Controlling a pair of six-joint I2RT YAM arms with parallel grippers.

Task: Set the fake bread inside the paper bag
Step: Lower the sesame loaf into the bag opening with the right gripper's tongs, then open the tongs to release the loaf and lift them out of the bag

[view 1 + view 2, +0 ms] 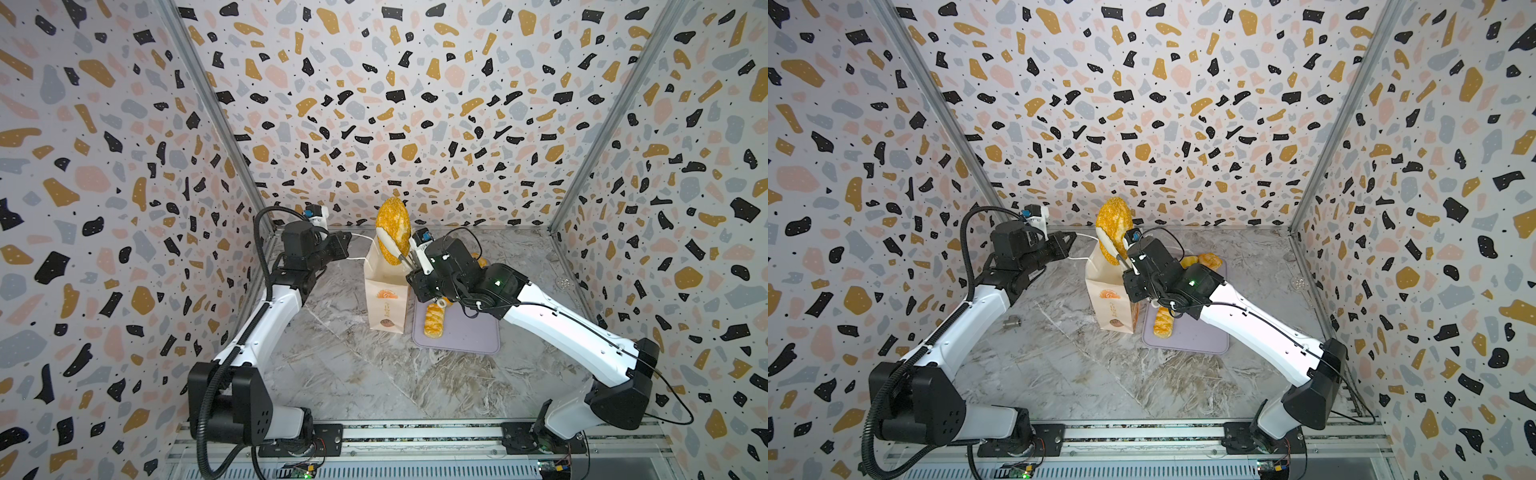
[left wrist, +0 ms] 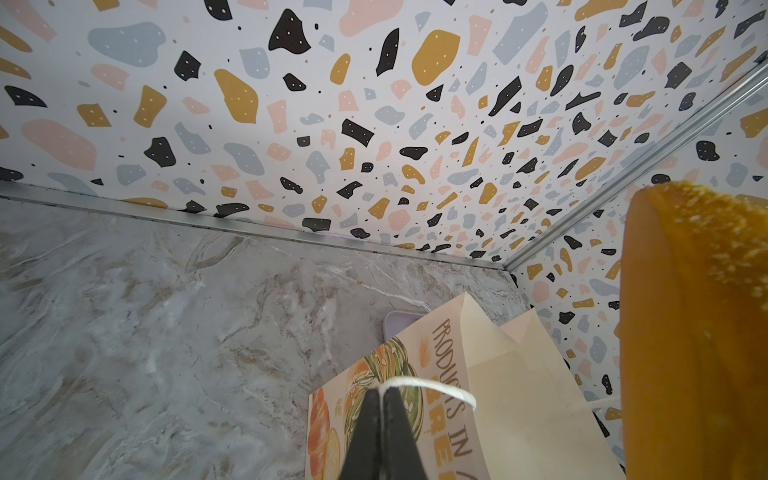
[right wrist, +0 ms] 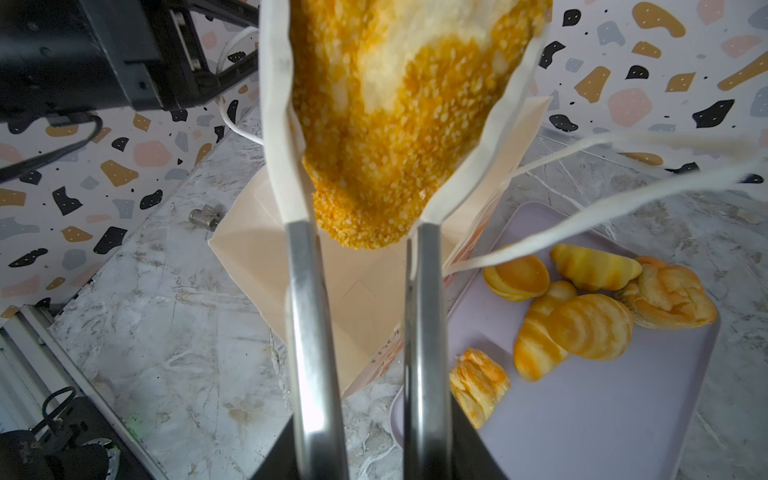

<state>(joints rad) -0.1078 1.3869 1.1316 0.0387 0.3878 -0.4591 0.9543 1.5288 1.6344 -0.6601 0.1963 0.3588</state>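
Observation:
The large seeded oval loaf [image 1: 392, 224] [image 1: 1113, 224] of fake bread hangs upright, its lower end over the open mouth of the paper bag [image 1: 384, 299] [image 1: 1108, 299]. My right gripper [image 1: 401, 253] [image 3: 403, 50] is shut on the loaf [image 3: 395, 124], white pads on both sides. My left gripper [image 1: 349, 243] [image 2: 381, 392] is shut on the bag's white string handle [image 2: 432, 384], pulled left. The plaited pastry [image 3: 478, 384], striped rolls [image 3: 590, 326] and a round bun [image 3: 517, 276] lie on the lilac tray [image 3: 582, 415].
The tray [image 1: 465, 336] lies right of the bag, partly under my right arm. A small metal piece [image 1: 1012, 322] lies on the marble floor left of the bag. The bag's other handle [image 3: 623, 208] hangs loose over the tray. Patterned walls enclose three sides.

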